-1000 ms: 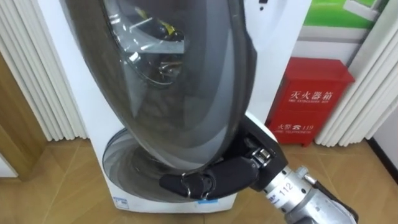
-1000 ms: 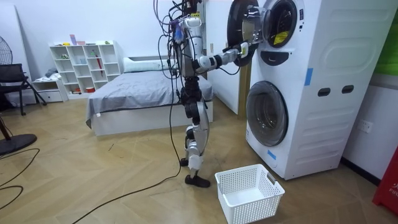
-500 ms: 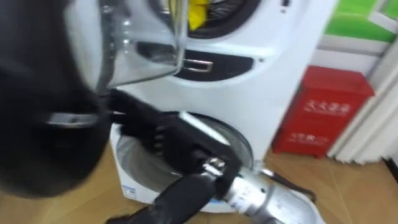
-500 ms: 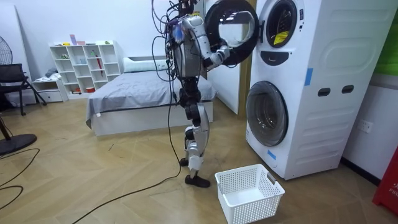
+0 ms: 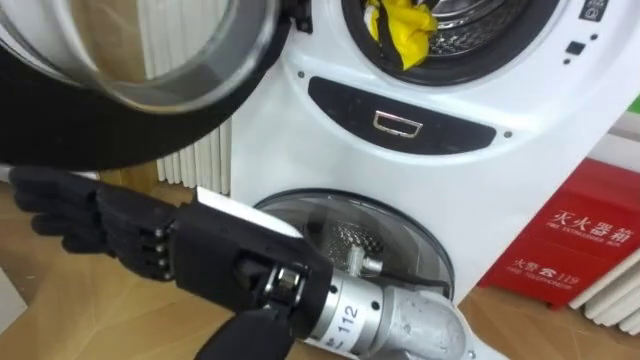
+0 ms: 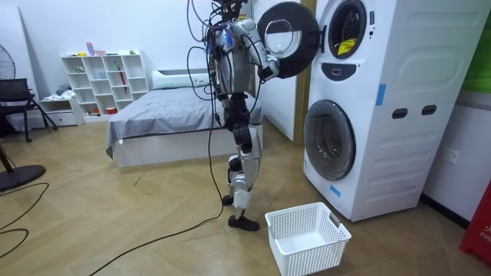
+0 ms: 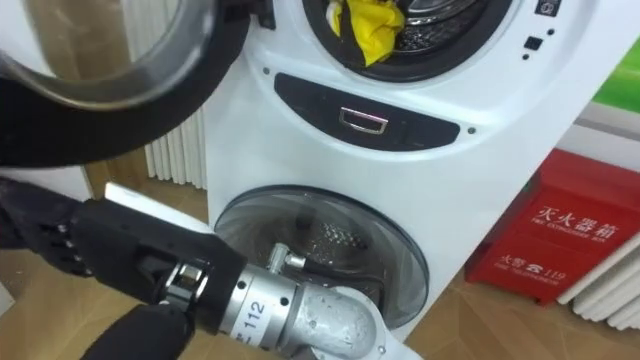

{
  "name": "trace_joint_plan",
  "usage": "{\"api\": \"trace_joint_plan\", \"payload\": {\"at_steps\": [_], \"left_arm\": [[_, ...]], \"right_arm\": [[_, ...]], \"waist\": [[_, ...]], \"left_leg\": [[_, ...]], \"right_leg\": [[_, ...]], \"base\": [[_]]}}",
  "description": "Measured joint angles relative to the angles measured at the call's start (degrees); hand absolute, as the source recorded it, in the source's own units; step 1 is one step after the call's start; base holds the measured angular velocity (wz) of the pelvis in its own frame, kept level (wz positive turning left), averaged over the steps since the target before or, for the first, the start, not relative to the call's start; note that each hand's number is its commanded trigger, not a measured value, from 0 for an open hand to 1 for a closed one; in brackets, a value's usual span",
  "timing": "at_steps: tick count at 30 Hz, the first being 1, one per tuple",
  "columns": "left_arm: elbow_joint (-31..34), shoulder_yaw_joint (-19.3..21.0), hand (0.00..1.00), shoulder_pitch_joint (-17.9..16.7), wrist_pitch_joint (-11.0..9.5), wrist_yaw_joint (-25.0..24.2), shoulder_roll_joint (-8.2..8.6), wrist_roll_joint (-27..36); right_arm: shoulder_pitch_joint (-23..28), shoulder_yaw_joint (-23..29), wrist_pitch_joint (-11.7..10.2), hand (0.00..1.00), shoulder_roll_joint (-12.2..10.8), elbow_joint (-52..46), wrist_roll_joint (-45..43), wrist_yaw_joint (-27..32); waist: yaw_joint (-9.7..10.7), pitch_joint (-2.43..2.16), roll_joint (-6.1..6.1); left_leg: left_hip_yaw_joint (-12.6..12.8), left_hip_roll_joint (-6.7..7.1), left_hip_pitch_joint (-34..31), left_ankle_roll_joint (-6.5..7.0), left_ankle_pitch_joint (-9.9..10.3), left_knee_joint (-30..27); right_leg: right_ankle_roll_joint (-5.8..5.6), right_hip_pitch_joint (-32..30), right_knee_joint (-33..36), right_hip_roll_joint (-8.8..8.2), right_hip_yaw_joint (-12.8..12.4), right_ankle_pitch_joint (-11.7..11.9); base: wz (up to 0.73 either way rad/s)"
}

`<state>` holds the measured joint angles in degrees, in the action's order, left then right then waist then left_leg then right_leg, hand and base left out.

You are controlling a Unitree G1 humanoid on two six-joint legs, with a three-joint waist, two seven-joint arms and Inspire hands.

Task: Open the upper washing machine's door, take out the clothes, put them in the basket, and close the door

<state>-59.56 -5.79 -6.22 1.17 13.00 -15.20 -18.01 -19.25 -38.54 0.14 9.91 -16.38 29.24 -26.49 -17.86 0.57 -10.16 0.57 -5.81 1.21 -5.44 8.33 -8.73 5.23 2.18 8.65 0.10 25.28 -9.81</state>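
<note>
Swung wider than before, the upper door [image 5: 120, 80] sits upper left in the left eye view; below it the right hand [image 5: 100, 220] is flat-fingered, empty. Room view: open floor [image 6: 153, 215] around the laundry basket [image 6: 307, 238], lower centre. Right eye view: yellow cloth [image 7: 368, 25], top centre in the drum [image 7: 445, 15], looks soft, light; pinch its hanging fold.

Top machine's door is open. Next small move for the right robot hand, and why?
Probably raise the right robot hand up and rightward to the upper drum. The door stands wide open, the yellow cloth hangs at the drum's mouth, and the hand is open and empty, low beneath the door's edge, left of the cloth.
</note>
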Motion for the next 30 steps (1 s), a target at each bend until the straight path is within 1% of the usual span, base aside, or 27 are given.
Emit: {"api": "trace_joint_plan", "payload": {"at_steps": [4, 7, 8, 10, 12, 14, 16, 17, 18, 20, 22, 23, 24, 26, 28, 30], "left_arm": [[0.00, -0.06, 0.00, -0.09, -0.10, 0.01, -0.01, 0.03], [-0.25, -0.11, 0.00, -0.12, -0.34, 0.11, 0.02, 0.48], [-0.27, -0.02, 0.00, -0.12, -0.33, 0.27, 0.04, 0.52], [-0.27, 0.09, 0.00, -0.10, -0.36, 0.34, 0.09, 0.43], [-0.27, 0.08, 0.00, 0.03, -0.55, 0.33, 0.10, 0.45], [-0.26, 0.05, 0.00, 0.08, -1.05, 0.33, 0.17, 0.39], [-0.24, 0.04, 0.00, 0.02, -1.09, 0.33, 0.25, 0.36], [-0.26, 0.04, 0.00, -0.02, -1.08, 0.33, 0.52, 0.40], [-0.26, 0.02, 0.00, -0.21, -1.08, 0.33, 0.76, 0.41], [-0.25, 0.02, 0.00, -0.27, -1.09, 0.32, 0.84, 0.42], [-0.25, 0.05, 0.00, -0.06, -1.15, 0.32, 0.85, 0.41], [-0.26, 0.06, 0.00, -0.06, -1.23, 0.32, 0.86, 0.39], [-0.35, 0.05, 0.00, -0.19, -1.23, 0.32, 0.88, 0.39], [-0.77, 0.05, 0.00, -0.16, -1.23, 0.33, 0.86, 0.41], [-1.31, 0.00, 0.00, -0.09, -1.20, 0.33, 0.86, 0.39], [-1.98, -0.02, 0.00, 0.13, -1.19, 0.33, 0.91, 0.42]], "right_arm": [[0.18, -0.69, -0.02, 0.00, 0.16, 0.00, -0.30, -0.53], [1.63, -0.67, -0.04, 0.00, 0.37, 0.06, -0.30, -0.91], [2.27, -0.67, -0.03, 0.00, 1.10, 0.27, -0.30, -1.05], [2.73, -0.66, -0.03, 0.00, 2.10, 0.31, -0.26, -1.13], [2.81, -0.59, -0.04, 0.00, 3.90, 0.31, -0.29, -1.21], [2.82, -0.49, -0.04, 0.00, 4.75, 0.30, -0.84, -1.37], [3.21, -0.26, -0.05, 0.00, 5.21, 0.30, -2.11, -1.66], [3.64, -0.14, -0.05, 0.00, 5.55, 0.30, -2.63, -1.71], [3.91, -0.13, -0.05, 0.00, 5.87, 0.30, -2.90, -1.73], [4.08, 0.24, -0.05, 0.00, 6.09, 0.27, -2.90, -1.89], [4.85, 1.67, -0.05, 0.00, 6.18, 0.20, -2.91, -2.02], [4.90, 2.47, -0.05, 0.00, 6.33, 0.20, -3.08, -1.90], [4.96, 3.13, -0.05, 0.00, 6.46, 0.20, -3.31, -1.72], [5.28, 3.91, -0.05, 0.00, 6.69, 0.20, -3.33, -1.39], [5.72, 3.92, -0.05, 0.00, 6.96, 0.20, -3.34, -0.89], [7.06, 4.19, -0.05, 0.00, 7.52, 0.20, -3.70, -0.96]], "waist": [[0.35, 0.05, 0.06], [0.38, 0.17, 0.23], [0.35, 0.19, 0.26], [0.32, 0.30, 0.41], [0.44, 0.72, 1.00], [0.85, 1.01, 1.53], [0.92, 0.92, 1.90], [1.23, 0.91, 2.31], [1.68, 0.76, 2.67], [2.23, 0.67, 3.02], [2.52, 0.60, 3.31], [2.87, 0.59, 3.57], [3.36, 0.57, 3.92], [3.46, 0.42, 4.19], [3.62, 0.33, 4.25], [3.82, 0.46, 4.47]], "left_leg": [[0.02, 0.14, 0.24, 0.00, 0.00, 0.02], [0.48, 0.28, 0.80, 0.00, 0.00, 0.02], [0.93, 0.28, 0.89, 0.00, 0.00, 0.03], [0.94, 0.31, 0.90, 0.02, 0.02, 0.03], [0.94, 0.32, 0.85, 0.15, 0.17, -0.06], [0.88, 0.36, 0.37, 0.18, 0.28, -0.27], [1.25, 0.34, -0.03, 0.19, 0.33, -0.31], [1.26, 0.37, -0.08, 0.24, 0.40, -0.34], [1.25, 0.46, -0.08, 0.27, 0.44, -0.35], [1.21, 0.53, -0.04, 0.27, 0.44, -0.40], [1.20, 0.56, 0.04, 0.27, 0.44, -0.40], [1.16, 0.56, 0.25, 0.27, 0.44, -0.38], [1.17, 0.55, 0.54, 0.27, 0.44, -0.26], [1.22, 0.55, 1.27, 0.27, 0.44, 0.29], [1.27, 0.56, 1.44, 0.27, 0.44, 0.51], [1.52, 0.57, 1.59, 0.31, 0.47, 0.49]], "right_leg": [[-0.13, 0.29, -0.16, -0.10, -0.02, -0.09], [-0.29, 0.91, -0.58, -0.16, -0.43, -0.15], [-0.30, 0.90, -0.63, -0.16, -0.76, -0.15], [-0.37, 0.89, -0.75, -0.16, -0.92, -0.11], [-0.40, 0.79, -0.76, -0.15, -1.11, -0.12], [-0.48, 0.53, -0.78, -0.15, -1.12, -0.16], [-0.49, -0.19, -0.68, -0.15, -1.60, -0.15], [-0.56, -0.23, -0.73, -0.18, -1.61, -0.09], [-0.60, -0.21, -0.73, -0.26, -1.62, -0.06], [-0.64, -0.17, -0.70, -0.36, -1.65, -0.04], [-0.65, -0.13, -0.54, -0.44, -1.86, -0.04], [-0.65, -0.11, -0.25, -0.49, -2.21, -0.04], [-0.65, -0.08, 0.12, -0.50, -3.37, -0.04], [-0.68, 0.03, 0.14, -0.38, -4.68, -0.02], [-0.74, 0.13, 0.15, -0.37, -4.91, 0.01], [-0.84, 0.35, 0.15, -0.35, -5.11, 0.07]], "base": [[0.00], [-0.04], [-0.09], [-0.07], [-0.04], [0.00], [-0.07], [-0.03], [0.00], [0.00], [0.00], [0.00], [0.00], [-0.07], [-0.08], [0.00]]}}
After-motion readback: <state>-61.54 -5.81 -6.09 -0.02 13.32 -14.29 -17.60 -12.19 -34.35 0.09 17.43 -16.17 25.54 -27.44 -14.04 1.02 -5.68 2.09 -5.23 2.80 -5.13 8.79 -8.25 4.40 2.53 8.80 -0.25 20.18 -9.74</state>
